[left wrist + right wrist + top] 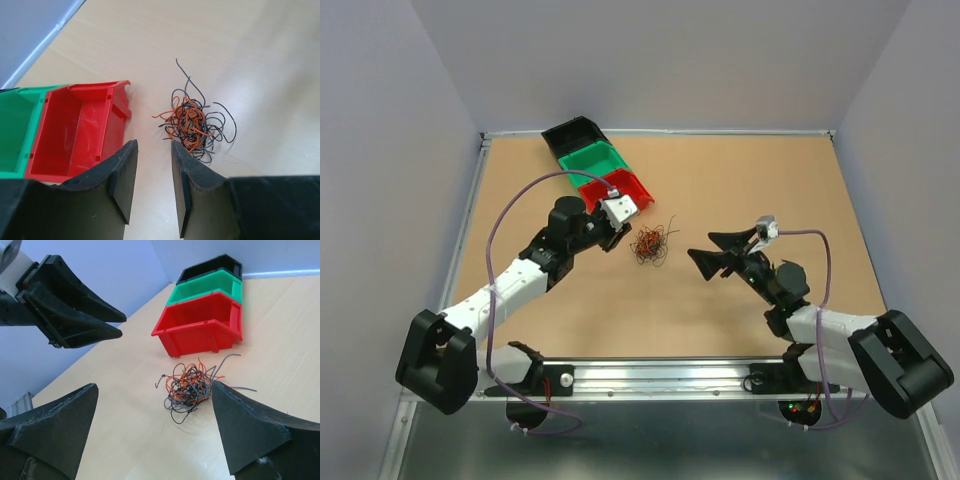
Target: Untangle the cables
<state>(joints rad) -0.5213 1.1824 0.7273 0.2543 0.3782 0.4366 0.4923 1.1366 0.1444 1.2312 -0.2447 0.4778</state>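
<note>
The cables (pixel 652 243) lie as one tangled clump of thin orange, red, black and grey wires on the table, between the two grippers. The clump shows in the left wrist view (pixel 192 125) just ahead and right of my left gripper (pixel 153 146), which is open with a narrow gap and empty. In the top view my left gripper (pixel 616 239) is just left of the clump. My right gripper (pixel 716 251) is wide open and empty, a short way right of it. In the right wrist view the clump (pixel 190 387) lies ahead of my right gripper (pixel 154 387), near the right finger.
A red bin (pixel 615 187), a green bin (pixel 590 158) and a black bin (pixel 572 132) stand in a row at the back left, the red one close behind my left gripper. All look empty. White walls enclose the wooden table (pixel 770 190).
</note>
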